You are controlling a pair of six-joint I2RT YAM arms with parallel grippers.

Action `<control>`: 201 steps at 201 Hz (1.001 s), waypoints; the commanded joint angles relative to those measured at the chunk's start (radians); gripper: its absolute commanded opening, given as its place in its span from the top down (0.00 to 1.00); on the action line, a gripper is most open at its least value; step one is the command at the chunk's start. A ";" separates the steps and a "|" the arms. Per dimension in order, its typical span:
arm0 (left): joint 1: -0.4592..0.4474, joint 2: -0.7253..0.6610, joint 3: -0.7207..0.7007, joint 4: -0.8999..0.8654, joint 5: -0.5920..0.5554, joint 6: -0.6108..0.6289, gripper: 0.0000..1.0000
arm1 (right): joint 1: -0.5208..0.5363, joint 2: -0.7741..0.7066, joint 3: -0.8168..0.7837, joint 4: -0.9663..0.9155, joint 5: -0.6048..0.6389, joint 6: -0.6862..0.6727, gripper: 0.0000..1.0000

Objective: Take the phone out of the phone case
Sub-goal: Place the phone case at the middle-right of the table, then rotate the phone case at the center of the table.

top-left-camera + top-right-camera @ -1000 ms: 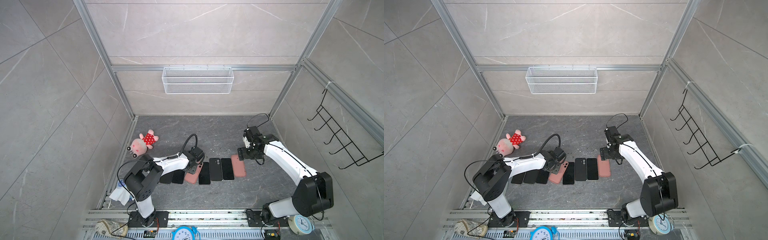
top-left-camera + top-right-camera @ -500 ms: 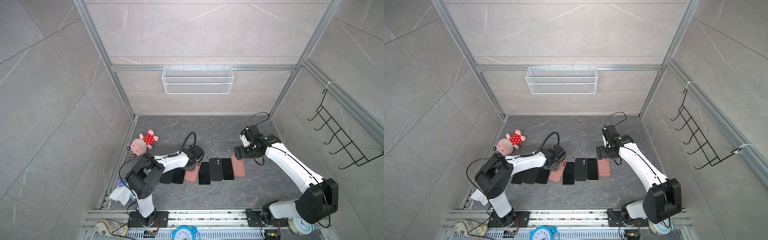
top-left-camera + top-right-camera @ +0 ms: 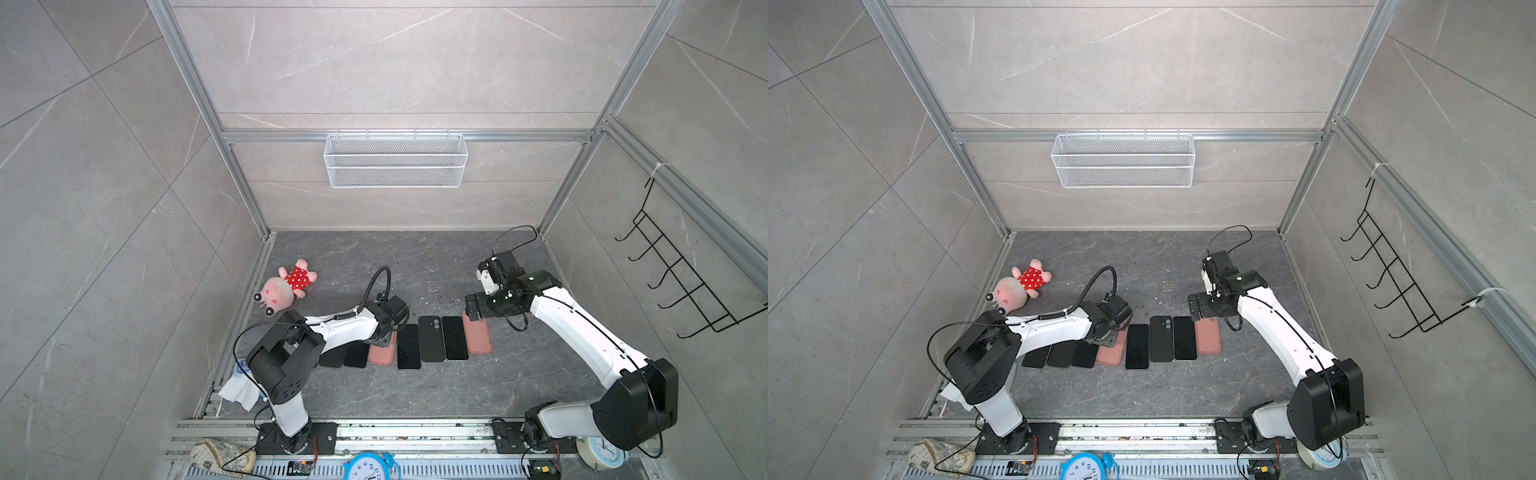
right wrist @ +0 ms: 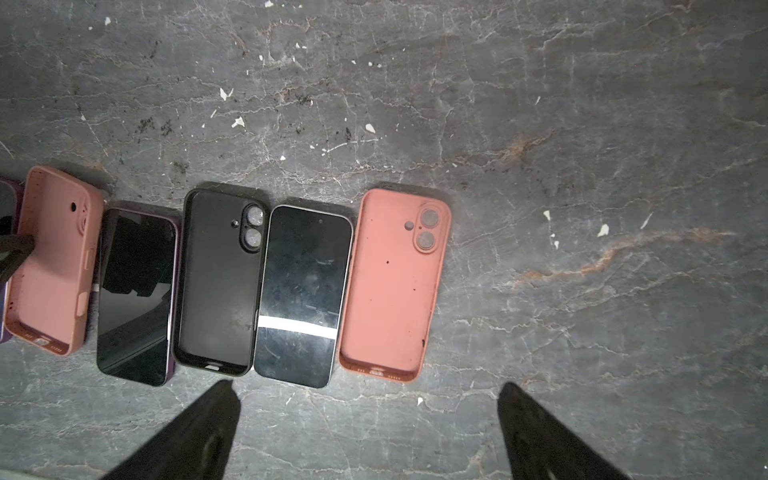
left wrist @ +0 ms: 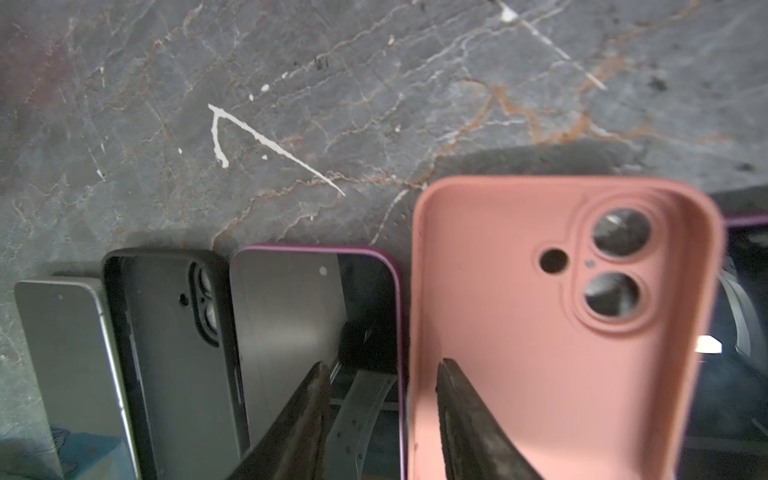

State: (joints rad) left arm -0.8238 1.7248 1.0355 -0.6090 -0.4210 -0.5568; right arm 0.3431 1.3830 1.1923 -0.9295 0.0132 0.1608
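Grey tiled walls (image 3: 374,62), dark, perhaps marble floor (image 3: 415,257)

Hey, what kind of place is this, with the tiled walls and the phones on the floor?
Probably a robot test cell, not a real room: left arm and right arm mounted on a front rail, tile panels in an aluminium frame, and a row of phones and cases laid out.

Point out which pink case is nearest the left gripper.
The mid-row pink case, whose side wall the left gripper straddles. The other pink case lies flat at the row's end, near the right gripper.
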 commanded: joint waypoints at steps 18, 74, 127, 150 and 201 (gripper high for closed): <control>-0.006 -0.044 0.034 -0.025 -0.026 -0.019 0.54 | 0.007 -0.052 -0.025 0.029 -0.033 -0.009 0.01; -0.008 0.006 0.020 0.176 0.100 0.000 0.52 | 0.014 -0.060 -0.036 0.026 -0.045 -0.009 0.01; -0.008 0.100 0.086 0.092 -0.001 -0.037 0.55 | 0.016 -0.085 -0.067 0.023 -0.047 -0.018 0.01; -0.008 0.118 0.095 0.047 -0.047 -0.051 0.56 | 0.017 -0.093 -0.065 0.018 -0.050 -0.018 0.01; -0.006 0.084 0.080 0.033 -0.082 -0.070 0.56 | 0.019 -0.094 -0.071 0.021 -0.053 -0.021 0.01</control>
State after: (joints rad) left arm -0.8310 1.8278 1.1084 -0.5350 -0.4515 -0.6041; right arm 0.3553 1.3048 1.1362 -0.9035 -0.0277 0.1566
